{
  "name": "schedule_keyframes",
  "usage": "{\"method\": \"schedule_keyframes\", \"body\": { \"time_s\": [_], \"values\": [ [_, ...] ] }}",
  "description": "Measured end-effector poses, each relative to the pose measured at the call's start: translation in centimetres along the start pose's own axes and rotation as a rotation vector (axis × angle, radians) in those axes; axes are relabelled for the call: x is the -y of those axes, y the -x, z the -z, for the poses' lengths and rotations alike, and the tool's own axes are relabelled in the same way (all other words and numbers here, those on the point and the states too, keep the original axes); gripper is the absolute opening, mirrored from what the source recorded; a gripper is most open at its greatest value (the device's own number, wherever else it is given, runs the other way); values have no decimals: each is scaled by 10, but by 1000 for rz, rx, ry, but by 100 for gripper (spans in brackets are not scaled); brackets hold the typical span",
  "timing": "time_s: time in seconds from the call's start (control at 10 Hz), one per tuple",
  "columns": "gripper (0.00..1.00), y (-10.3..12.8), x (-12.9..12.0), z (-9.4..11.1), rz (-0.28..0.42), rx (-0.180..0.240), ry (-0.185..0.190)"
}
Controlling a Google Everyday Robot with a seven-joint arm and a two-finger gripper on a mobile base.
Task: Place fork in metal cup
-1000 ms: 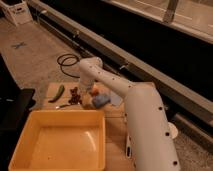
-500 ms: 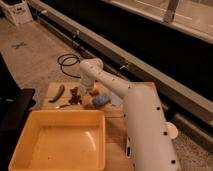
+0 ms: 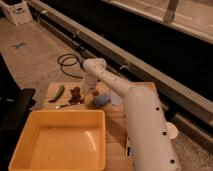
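Big white arm (image 3: 145,125) fills the right of the view, reaches up & over, then bends down onto the wooden surface (image 3: 114,131). Yellow bin (image 3: 30,150) takes the near end of that surface. Black cable (image 3: 67,62) lies coiled on the floor beyond. Gripper (image 3: 91,93) sits low at the far end, fingers apart, nothing in them, just beside a blue item (image 3: 101,101) w/ a yellowish bit (image 3: 88,100) against it. Green veg (image 3: 57,92) lies toward the far left corner. Dark lump (image 3: 75,94) sits btw the veg & the gripper, poss. a bunch of grapes, too murky to call. Fork (image 3: 62,106), thin & silvery, lies flat on the wood just past the bin's far rim, in front of the veg, apart from the gripper.
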Motion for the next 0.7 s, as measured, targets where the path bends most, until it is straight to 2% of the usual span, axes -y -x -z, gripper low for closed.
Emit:
{"method": "schedule_keyframes", "body": {
  "time_s": [0.7],
  "values": [
    [65, 17, 2, -16, 29, 19, 42]
  ]
}}
